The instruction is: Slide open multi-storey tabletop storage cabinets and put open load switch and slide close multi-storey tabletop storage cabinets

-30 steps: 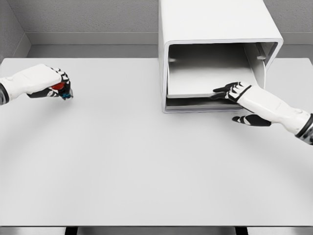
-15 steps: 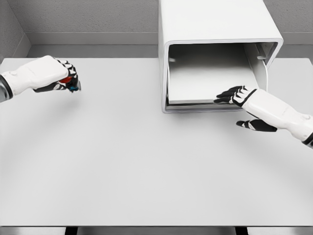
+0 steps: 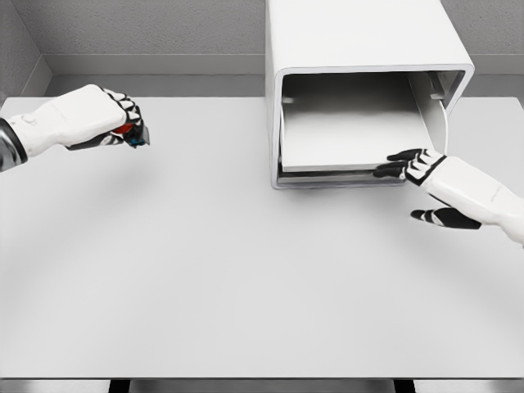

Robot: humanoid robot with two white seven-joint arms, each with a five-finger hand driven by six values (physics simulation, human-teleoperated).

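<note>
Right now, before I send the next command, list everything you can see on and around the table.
storage cabinet: one, white, back of the table right of centre, front open.
drawer tray: one, pale grey, inside the cabinet, front edge at the opening.
load switch: one, red and blue with dark parts, held above the table's left side.
table: one, light grey, fills most of the view.
wall: grey, behind the table.
left hand: white with black fingers, closed on the load switch.
right hand: white with black fingers, spread, at the tray's front right corner.

bright even light - soft shadows, sharp render
</note>
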